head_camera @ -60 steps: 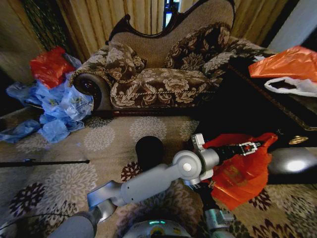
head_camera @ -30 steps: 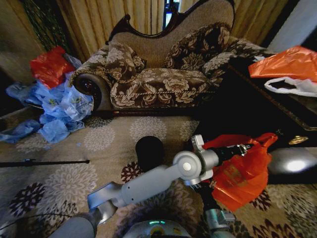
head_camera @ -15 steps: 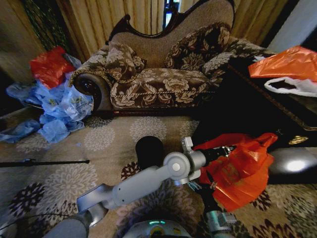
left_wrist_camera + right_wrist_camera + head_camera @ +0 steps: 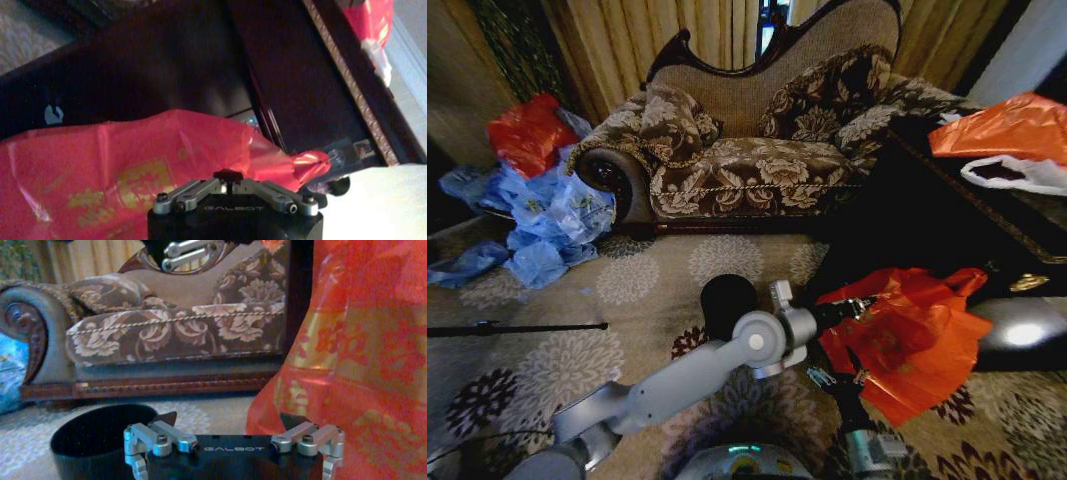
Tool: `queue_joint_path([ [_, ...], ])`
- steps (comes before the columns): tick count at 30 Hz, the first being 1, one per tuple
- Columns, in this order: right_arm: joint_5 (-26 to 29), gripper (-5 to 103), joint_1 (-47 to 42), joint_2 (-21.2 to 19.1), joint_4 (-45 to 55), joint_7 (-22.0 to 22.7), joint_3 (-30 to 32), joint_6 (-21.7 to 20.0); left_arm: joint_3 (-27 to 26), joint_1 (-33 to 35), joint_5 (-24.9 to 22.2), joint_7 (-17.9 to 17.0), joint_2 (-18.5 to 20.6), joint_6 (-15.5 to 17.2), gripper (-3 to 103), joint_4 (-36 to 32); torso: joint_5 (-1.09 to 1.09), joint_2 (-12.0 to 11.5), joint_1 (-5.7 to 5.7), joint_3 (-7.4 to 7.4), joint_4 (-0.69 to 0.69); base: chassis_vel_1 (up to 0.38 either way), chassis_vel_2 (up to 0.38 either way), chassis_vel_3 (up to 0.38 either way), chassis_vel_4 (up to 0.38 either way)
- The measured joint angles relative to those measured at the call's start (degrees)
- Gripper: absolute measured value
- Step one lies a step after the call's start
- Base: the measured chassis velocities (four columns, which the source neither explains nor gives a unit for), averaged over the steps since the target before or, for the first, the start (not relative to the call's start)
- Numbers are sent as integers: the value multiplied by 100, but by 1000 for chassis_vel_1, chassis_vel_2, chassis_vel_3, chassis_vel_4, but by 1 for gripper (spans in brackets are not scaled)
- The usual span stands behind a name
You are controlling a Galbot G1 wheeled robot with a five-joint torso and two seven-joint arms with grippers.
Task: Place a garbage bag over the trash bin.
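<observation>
The garbage bag (image 4: 912, 345) is crinkly red-orange plastic with yellow print, hanging just right of the small black trash bin (image 4: 729, 303) on the carpet. My left gripper (image 4: 859, 305) reaches across from the left and is shut on the bag's upper edge; in the left wrist view the closed fingers (image 4: 227, 176) pinch the bag (image 4: 133, 150). My right gripper (image 4: 837, 376) sits low beneath the bag's left side, open. In the right wrist view its jaws (image 4: 233, 436) stand wide apart, with the bin (image 4: 93, 432) on one side and the bag (image 4: 360, 365) on the other.
A patterned sofa (image 4: 747, 150) stands behind the bin. A dark wooden table (image 4: 927, 220) at the right carries an orange bag (image 4: 1012, 125) and a white one (image 4: 1017, 172). Blue bags (image 4: 552, 215) and a red bag (image 4: 527, 132) are piled at the left. A black rod (image 4: 517, 327) lies on the carpet.
My left arm has swung left toward the bin, pulling the bag's top edge with it. The bag has stretched wider. The right arm has hardly moved.
</observation>
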Motion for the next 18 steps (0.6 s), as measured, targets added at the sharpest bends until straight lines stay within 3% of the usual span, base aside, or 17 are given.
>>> queue_joint_path([
  [18, -277, 100, -122, 23, -80, -95, -45, 68, -1133, 1022, -60, -397, 605, 104, 0, -717, 0, 0, 0, 0, -1, 0, 0, 0, 0],
])
